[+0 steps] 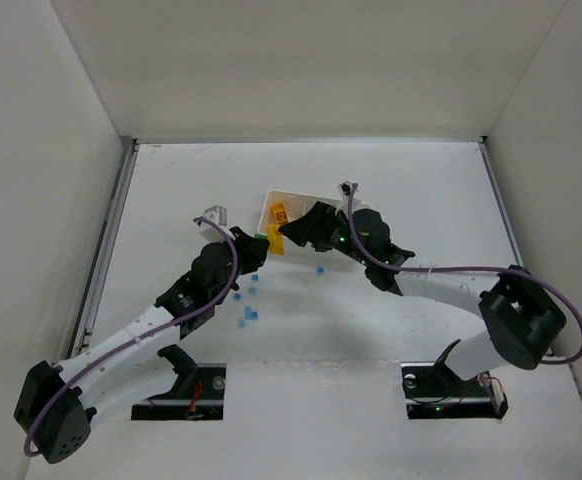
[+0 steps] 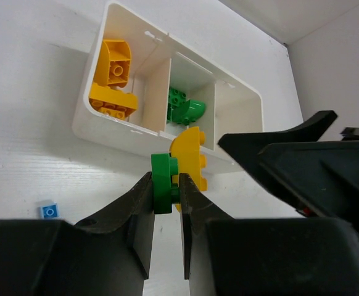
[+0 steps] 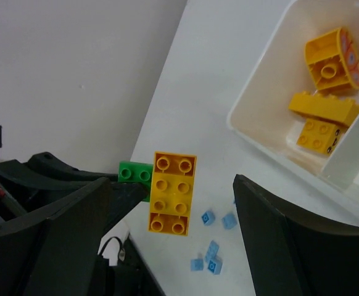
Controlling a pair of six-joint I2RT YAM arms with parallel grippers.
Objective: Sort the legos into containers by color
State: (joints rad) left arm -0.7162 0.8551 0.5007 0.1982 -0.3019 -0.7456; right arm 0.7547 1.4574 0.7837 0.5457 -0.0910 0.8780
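1. My left jaws are pinched narrow on a green brick, low centre of the left wrist view.
2. A yellow brick is stuck to its side, just in front of the tray's near wall.
3. My right jaws stand wide, one finger either side of that yellow brick.
4. The white tray fills the upper left, with yellow bricks in its left compartment and green bricks in the middle one.
5. Light-blue bricks lie loose on the bench.
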